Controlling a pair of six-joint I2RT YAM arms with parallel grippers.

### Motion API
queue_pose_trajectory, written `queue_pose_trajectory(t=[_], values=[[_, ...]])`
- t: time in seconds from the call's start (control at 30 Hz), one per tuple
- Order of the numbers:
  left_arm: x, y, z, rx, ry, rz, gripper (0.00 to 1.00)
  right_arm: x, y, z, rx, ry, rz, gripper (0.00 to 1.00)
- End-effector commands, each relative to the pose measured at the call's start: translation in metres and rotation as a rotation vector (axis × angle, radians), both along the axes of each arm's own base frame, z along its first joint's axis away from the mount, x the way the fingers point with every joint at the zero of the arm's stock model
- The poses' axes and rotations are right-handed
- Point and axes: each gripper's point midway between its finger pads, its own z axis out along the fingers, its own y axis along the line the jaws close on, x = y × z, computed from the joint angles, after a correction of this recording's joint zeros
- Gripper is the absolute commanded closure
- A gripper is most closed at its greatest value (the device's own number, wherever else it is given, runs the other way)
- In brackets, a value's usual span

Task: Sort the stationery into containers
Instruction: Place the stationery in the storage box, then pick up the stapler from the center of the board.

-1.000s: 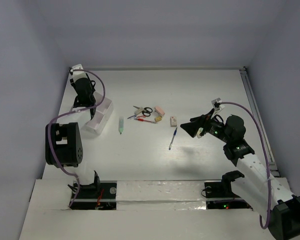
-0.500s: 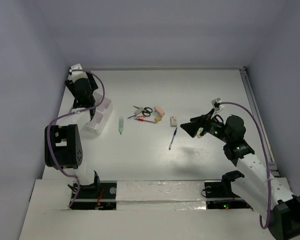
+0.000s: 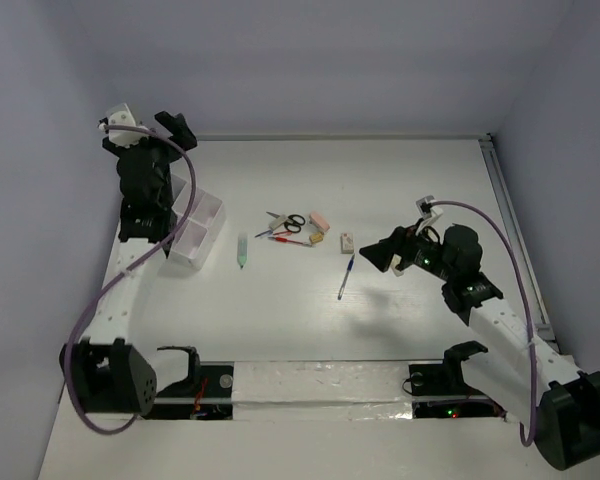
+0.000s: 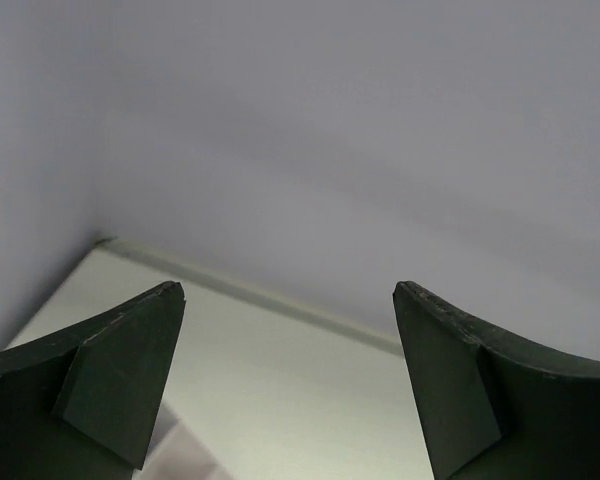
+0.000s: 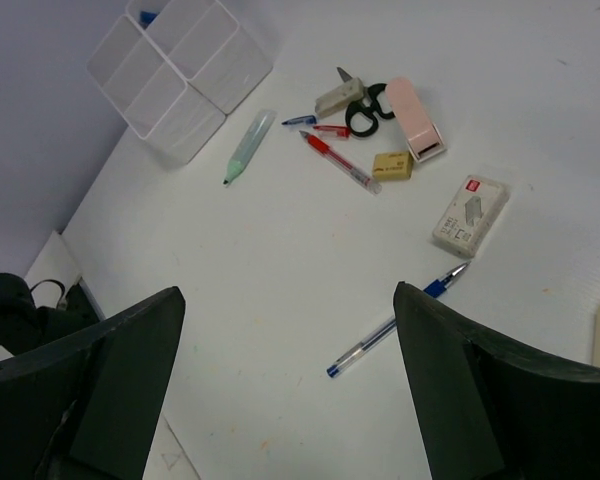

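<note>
While the right pincer hangs released over the bench, the blue pen lies nearest, then a small white block whose red label is too small to read. Beyond sits the organiser box; left pincer released, facing the wall.

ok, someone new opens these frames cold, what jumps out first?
The left pincer stands open, raised high at the far-left corner by the white organiser, facing the wall. Mid-table lies a loose cluster of small items around the scissors. The right pincer hangs open near the blue pen.
</note>
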Motion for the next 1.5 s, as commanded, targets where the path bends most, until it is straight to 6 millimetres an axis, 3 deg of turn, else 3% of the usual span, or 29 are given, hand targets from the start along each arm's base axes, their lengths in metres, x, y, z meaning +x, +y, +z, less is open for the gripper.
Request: queue_pose_trajectory(t=[0.0, 0.1, 0.27, 0.33, 0.37, 0.4, 0.47, 0.5, 0.53, 0.7, 0.73, 0.8, 0.97, 1.0, 1.1, 1.33, 1.43, 1.47], values=[[-0.034, -0.047, 0.047, -0.084, -0.068, -0.226, 0.16, 0.009, 0.004, 0.018, -0.012, -0.049, -0.002, 0.11], [-0.063, -0.079, 0.039, -0.092, -0.013, -0.394, 0.16, 0.013, 0.003, 0.016, -0.034, -0.031, -0.016, 0.16], [-0.102, -0.112, -0.020, -0.105, 0.175, -0.581, 0.16, 0.020, 0.015, 0.006, -0.072, 0.020, -0.001, 0.31], [-0.113, -0.118, -0.047, -0.112, 0.232, -0.621, 0.16, 0.027, 0.022, 0.009, -0.080, 0.025, 0.000, 0.31], [-0.125, -0.123, -0.051, -0.108, 0.235, -0.661, 0.16, 0.031, 0.029, 0.001, -0.107, 0.041, 0.006, 0.33], [-0.130, -0.126, -0.057, -0.109, 0.245, -0.680, 0.16, 0.039, 0.034, 0.010, -0.116, 0.019, 0.003, 0.34], [-0.148, -0.133, -0.067, -0.109, 0.243, -0.737, 0.16, 0.055, 0.033, 0.004, -0.188, 0.023, -0.033, 0.35], [-0.154, -0.136, -0.071, -0.107, 0.245, -0.762, 0.15, 0.066, 0.034, -0.012, -0.233, 0.058, -0.039, 0.35], [-0.161, -0.141, -0.077, -0.108, 0.251, -0.791, 0.13, 0.078, 0.036, -0.003, -0.256, 0.046, -0.045, 0.35], [-0.199, -0.157, -0.069, -0.040, 0.205, -0.902, 0.06, 0.120, 0.046, -0.038, -0.420, 0.111, -0.009, 0.27], [-0.202, -0.159, -0.068, -0.007, 0.196, -0.910, 0.03, 0.127, 0.049, -0.052, -0.437, 0.131, 0.000, 0.27], [-0.210, -0.163, -0.065, 0.026, 0.179, -0.928, 0.01, 0.135, 0.060, -0.052, -0.443, 0.123, 0.033, 0.26], [-0.210, -0.152, -0.071, 0.086, 0.161, -0.822, 0.01, 0.141, 0.089, -0.089, -0.567, 0.173, 0.115, 0.25], [-0.206, -0.145, -0.073, 0.084, 0.164, -0.771, 0.01, 0.150, 0.088, -0.087, -0.589, 0.158, 0.097, 0.25], [-0.206, -0.140, -0.074, 0.094, 0.165, -0.735, 0.01, 0.152, 0.096, -0.104, -0.626, 0.186, 0.108, 0.26], [-0.216, -0.151, -0.072, 0.100, 0.149, -0.783, 0.01, 0.176, 0.108, -0.115, -0.693, 0.180, 0.092, 0.29], [-0.215, -0.149, -0.072, 0.101, 0.146, -0.775, 0.01, 0.181, 0.106, -0.123, -0.724, 0.192, 0.083, 0.33], [-0.216, -0.148, -0.070, 0.101, 0.141, -0.769, 0.01, 0.179, 0.111, -0.123, -0.723, 0.189, 0.090, 0.42]])
